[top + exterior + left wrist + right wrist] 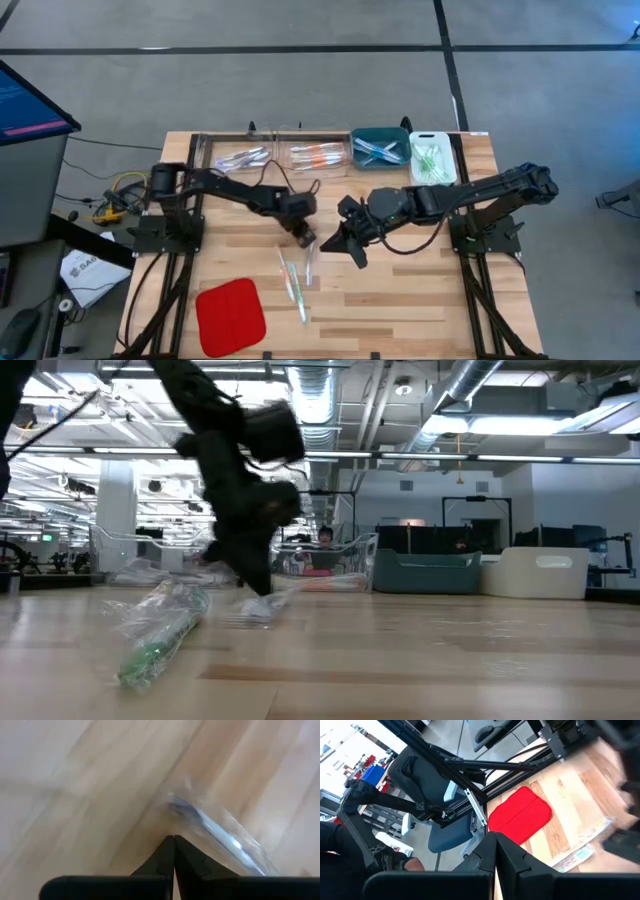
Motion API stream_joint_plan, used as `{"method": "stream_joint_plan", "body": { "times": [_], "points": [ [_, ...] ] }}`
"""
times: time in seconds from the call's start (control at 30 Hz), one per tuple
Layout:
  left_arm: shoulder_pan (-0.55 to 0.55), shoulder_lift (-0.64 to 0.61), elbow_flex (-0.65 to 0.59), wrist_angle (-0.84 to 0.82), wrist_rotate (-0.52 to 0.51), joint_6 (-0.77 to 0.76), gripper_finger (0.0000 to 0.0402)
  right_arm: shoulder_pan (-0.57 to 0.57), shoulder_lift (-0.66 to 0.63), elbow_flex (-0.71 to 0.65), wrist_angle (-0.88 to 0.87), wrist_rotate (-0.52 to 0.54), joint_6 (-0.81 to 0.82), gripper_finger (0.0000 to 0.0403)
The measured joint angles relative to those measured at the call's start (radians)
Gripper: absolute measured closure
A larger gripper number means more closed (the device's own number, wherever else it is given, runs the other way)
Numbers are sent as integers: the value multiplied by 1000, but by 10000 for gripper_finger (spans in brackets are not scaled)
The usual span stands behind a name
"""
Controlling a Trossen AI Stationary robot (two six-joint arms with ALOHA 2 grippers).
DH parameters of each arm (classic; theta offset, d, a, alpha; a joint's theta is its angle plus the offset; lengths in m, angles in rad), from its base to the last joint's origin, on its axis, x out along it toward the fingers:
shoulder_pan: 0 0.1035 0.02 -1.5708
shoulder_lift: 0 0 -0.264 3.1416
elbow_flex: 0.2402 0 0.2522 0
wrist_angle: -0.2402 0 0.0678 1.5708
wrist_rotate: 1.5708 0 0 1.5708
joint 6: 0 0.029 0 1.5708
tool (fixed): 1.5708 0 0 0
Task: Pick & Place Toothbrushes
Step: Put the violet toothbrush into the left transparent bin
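Toothbrushes still loose on the table lie in a small cluster of clear wrappers just to the right of the red pad, and the left gripper hangs low right at the far end of that cluster, jaws pressed together on nothing; its wrist view shows the closed tips just short of one wrapped toothbrush, which lies flat on the wood, so this reads as lining up for a pick that cannot start until the jaws part. The right gripper is also shut and empty, tilted over the middle of the table near the left one, probably parked clear of the pile. Along the far edge stand two clear bins, a teal bin and a white bin, each already holding sorted brushes, apparently by colour. The two arms sit close together, so the right one could crowd the left arm's path to the bins
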Motion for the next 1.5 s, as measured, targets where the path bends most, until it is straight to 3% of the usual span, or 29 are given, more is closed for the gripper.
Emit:
{"method": "stream_joint_plan", "body": {
  "times": [0.23, 0.37, 0.6, 0.9, 1.1, 1.27, 1.5],
  "points": [
    [-8, 177, 211, -3, 84, 95, 401, 35, -2, 0, -18, 0, -1, 403],
    [-34, 218, 286, 5, 107, 127, 401, 50, -8, 0, -16, 0, 0, 403],
    [-94, 216, 297, 0, 108, 126, 401, 62, -59, 0, -11, 1, -10, 403],
    [-200, 224, 297, 22, 81, 91, 401, 63, -156, 0, -19, 150, -37, 403],
    [-276, 221, 297, 31, 77, 104, 401, 64, -176, 0, -44, 157, -38, 403],
    [-341, 144, 296, -8, -36, 97, 401, 74, -175, 0, -166, 156, -75, 403],
    [-386, -88, 276, -135, -266, 39, 401, 128, -171, 0, -330, 154, -113, 403]
  ]
}}
